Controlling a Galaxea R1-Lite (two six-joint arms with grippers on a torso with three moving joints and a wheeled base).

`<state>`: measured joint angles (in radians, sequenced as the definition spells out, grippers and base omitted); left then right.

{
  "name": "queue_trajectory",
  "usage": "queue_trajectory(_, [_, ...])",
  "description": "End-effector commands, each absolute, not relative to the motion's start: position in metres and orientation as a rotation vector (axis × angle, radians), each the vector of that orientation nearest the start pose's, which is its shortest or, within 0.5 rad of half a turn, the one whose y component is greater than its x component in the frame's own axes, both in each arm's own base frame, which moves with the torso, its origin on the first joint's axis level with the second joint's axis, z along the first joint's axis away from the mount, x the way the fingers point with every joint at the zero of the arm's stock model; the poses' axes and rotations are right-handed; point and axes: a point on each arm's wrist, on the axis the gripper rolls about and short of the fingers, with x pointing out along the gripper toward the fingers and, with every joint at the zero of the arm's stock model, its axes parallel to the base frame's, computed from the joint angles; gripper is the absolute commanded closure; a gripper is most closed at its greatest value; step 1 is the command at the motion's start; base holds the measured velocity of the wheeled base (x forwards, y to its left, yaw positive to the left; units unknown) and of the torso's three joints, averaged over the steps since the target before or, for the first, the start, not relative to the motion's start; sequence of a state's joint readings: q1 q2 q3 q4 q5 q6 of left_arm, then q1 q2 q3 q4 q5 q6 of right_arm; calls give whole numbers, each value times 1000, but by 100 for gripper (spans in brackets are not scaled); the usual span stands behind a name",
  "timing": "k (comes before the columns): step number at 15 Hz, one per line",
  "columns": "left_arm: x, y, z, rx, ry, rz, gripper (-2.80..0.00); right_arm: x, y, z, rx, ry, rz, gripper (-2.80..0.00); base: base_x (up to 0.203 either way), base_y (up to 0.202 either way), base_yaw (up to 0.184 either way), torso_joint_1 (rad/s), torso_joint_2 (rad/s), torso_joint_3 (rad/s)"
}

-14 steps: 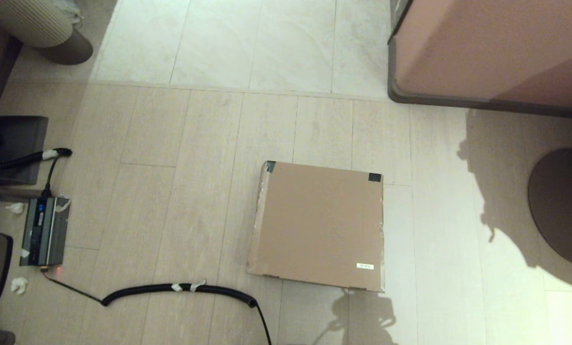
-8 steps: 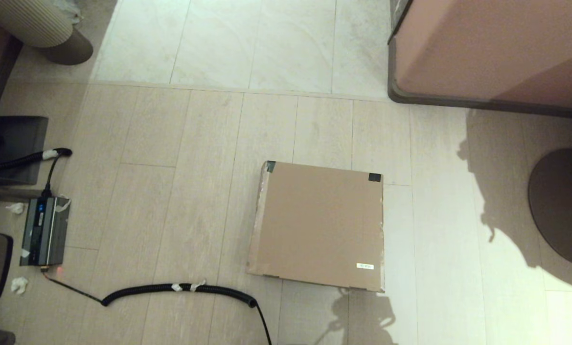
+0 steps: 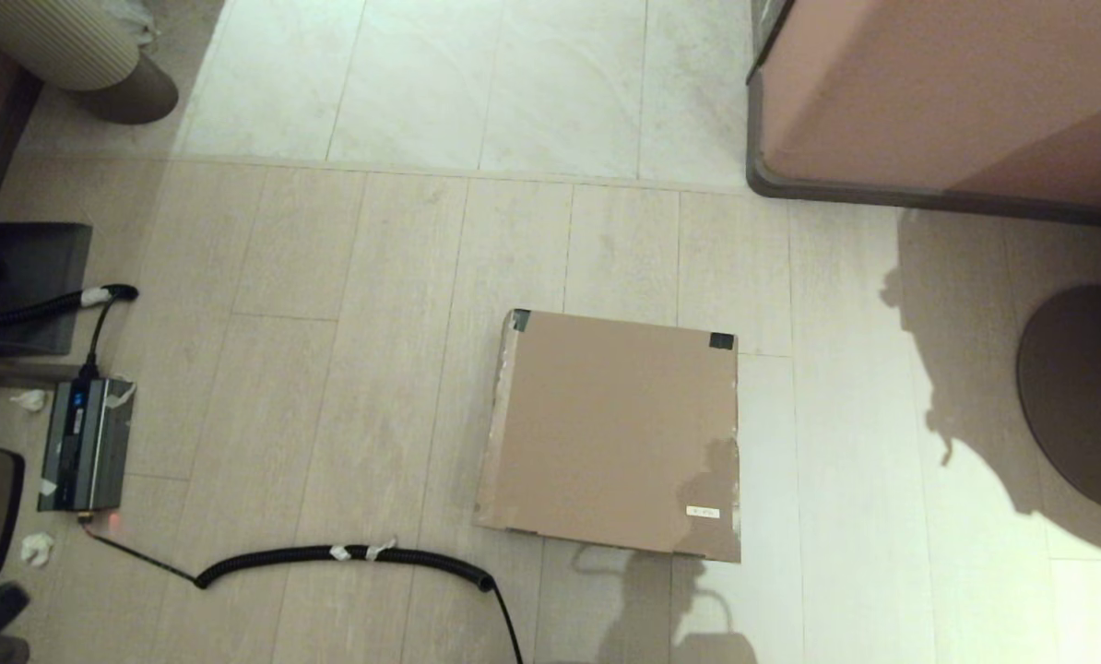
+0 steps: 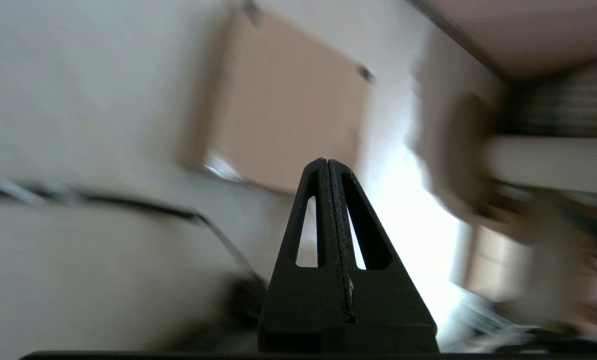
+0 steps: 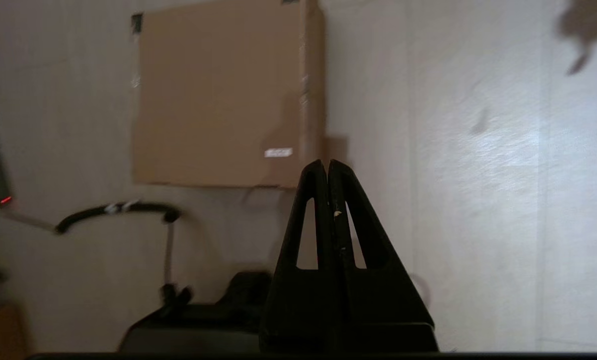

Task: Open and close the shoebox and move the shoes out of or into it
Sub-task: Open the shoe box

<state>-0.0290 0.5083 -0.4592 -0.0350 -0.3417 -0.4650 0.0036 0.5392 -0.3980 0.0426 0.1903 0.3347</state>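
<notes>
Head view: arm shadow has newly crept onto the closed plain brown cardboard shoebox (image 3: 615,433); right gripper out of frame and left gripper (image 4: 327,165) just showing at the bottom-left edge, both pinched together, approaching.

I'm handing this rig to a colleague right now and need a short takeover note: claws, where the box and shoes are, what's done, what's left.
Left claw: shut, empty, up in the air short of the box.
Right claw: shut, empty, also short of the box, near its stickered corner.
Shoebox: flat on the floor in front of the robot, lid closed, black tape on both far corners, white sticker at the near right.
Shoes: not visible anywhere; whether they are inside cannot be told.
Done: nothing yet shows.
Left: open the lid, move the shoes, close it.
Mind the coiled cable left of the box.
</notes>
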Motion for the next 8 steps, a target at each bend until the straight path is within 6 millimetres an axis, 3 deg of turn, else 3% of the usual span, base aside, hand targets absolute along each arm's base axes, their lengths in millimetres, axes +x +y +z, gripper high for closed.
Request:
queue_trajectory(1, [81,-12,212,-579,367,-384,0,89,6,185,403,469,174,0,0,0,0,0,0,0])
queue_trajectory(4, [162,-18,191,-689,577,-438,0,168,8,166,470,647,225,0,0,0,0,0,0,0])
queue_trajectory(6, [212,-21,166,-732,647,-476,0,220,9,139,504,688,269,0,0,0,0,0,0,0])
queue_trajectory(8, [247,-26,142,-752,668,-527,0,260,8,112,525,664,329,0,0,0,0,0,0,0])
